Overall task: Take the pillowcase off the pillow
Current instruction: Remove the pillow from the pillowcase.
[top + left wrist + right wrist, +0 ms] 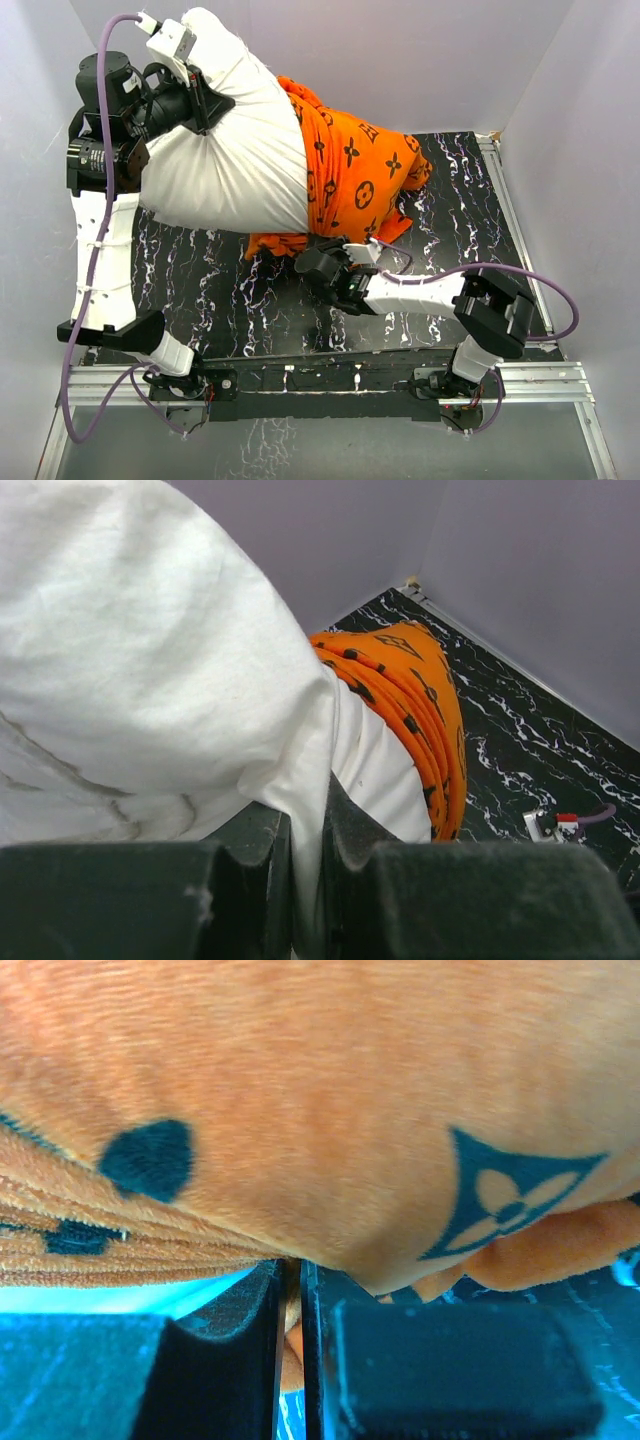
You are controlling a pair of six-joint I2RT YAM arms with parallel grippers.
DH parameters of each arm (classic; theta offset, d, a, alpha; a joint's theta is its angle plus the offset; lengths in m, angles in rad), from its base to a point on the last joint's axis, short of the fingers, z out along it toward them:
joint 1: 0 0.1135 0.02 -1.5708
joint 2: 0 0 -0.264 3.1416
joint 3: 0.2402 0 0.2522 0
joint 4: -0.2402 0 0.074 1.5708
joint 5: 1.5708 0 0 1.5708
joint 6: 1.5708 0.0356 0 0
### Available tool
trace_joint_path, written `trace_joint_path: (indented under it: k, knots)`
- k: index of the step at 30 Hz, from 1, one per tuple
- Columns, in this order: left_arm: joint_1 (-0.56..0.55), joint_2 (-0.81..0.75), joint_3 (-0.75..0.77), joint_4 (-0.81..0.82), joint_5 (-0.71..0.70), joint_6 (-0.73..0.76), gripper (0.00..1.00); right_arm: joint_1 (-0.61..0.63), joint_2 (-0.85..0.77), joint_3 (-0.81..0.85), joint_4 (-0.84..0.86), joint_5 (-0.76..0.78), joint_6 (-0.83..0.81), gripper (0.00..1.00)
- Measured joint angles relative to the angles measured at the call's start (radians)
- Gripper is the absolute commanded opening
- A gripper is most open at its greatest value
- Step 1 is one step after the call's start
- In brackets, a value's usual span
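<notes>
Black marbled table (240, 300) holds monogram-printed orange pillowcase (350, 175).

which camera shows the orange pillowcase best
The top external view: it shows nearly the whole pillowcase bunched over the right end of the pillow. The left wrist view catches only a strip beyond the pillow; the right wrist view is a close patch of fabric at the right gripper.

A black worktop (210, 290) veined with white marbling fills the enclosure floor. Pale grey walls (420, 60) rise at its left, far and right sides. A silver aluminium rail (560, 378) runs along the near edge, and another rail (515, 215) runs along the right edge.
</notes>
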Motion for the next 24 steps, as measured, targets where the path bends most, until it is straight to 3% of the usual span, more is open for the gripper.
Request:
trace_joint_path:
  k: [7,9,12,17,19,24]
  knots:
    - [-0.008,0.004,0.000,-0.035,-0.004,0.008,0.00,-0.034,-0.069,-0.107,-0.024,0.030,0.099,0.09]
    - [-0.008,0.004,0.000,-0.035,-0.003,0.010,0.00,-0.040,-0.093,-0.119,-0.013,0.033,0.033,0.17]
    - [-0.006,0.004,0.000,-0.025,0.011,0.024,0.00,-0.051,-0.157,-0.171,0.114,-0.027,-0.245,0.41]
    - [0.006,-0.048,-0.063,0.023,0.079,0.085,0.00,-0.129,-0.382,-0.285,0.296,-0.363,-0.801,0.57]
    - [0.010,-0.075,-0.080,0.023,0.110,0.108,0.00,-0.156,-0.442,-0.233,0.265,-0.490,-0.945,0.61]
    - [0.020,-0.142,-0.113,0.024,0.197,0.138,0.00,-0.188,-0.478,0.084,0.146,-0.733,-1.196,0.67]
